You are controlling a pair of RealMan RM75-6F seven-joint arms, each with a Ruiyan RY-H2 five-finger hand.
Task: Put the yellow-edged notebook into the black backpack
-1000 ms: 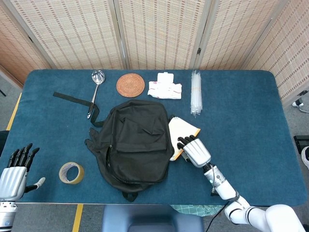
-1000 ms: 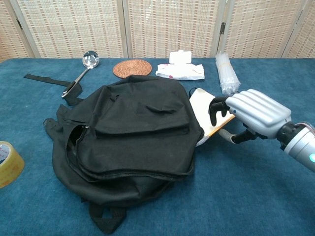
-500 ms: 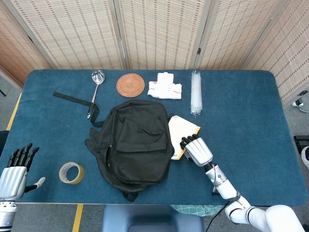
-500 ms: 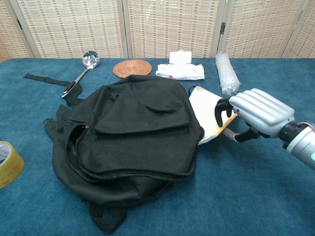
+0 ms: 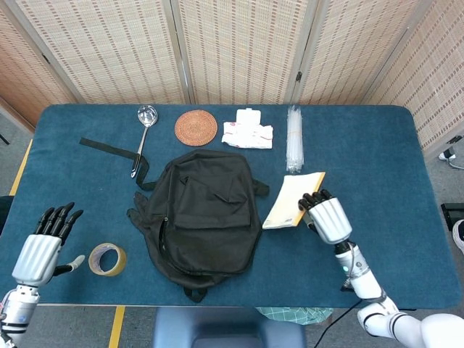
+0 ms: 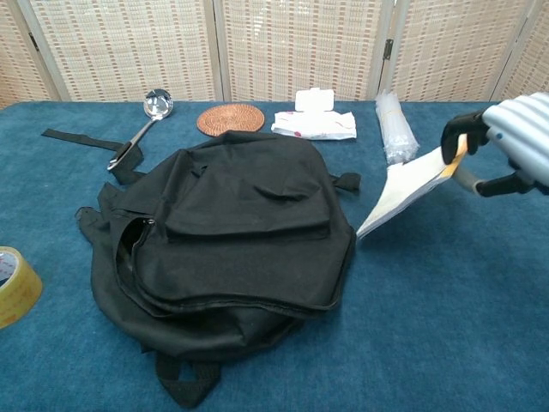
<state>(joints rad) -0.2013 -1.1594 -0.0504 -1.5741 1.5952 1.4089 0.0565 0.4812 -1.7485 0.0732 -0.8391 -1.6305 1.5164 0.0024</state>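
The black backpack (image 5: 197,212) (image 6: 232,240) lies flat in the middle of the table, its zip slightly agape on the left side. My right hand (image 5: 326,216) (image 6: 512,142) grips the yellow-edged notebook (image 5: 293,199) (image 6: 410,187) by its near edge and holds it tilted, lifted clear of the table just right of the backpack. My left hand (image 5: 42,245) hovers open at the table's front left corner, beside the tape roll; the chest view does not show it.
A yellow tape roll (image 5: 106,259) (image 6: 12,286) lies front left. Along the back are a metal ladle (image 5: 143,129), a woven coaster (image 5: 196,127), a wipes pack (image 5: 248,133) and a bundle of clear straws (image 5: 293,138). A black strap (image 5: 109,149) trails left of the backpack.
My right hand has pulled the notebook out from the backpack's edge, moving right and upward with it. The left hand has risen slightly.
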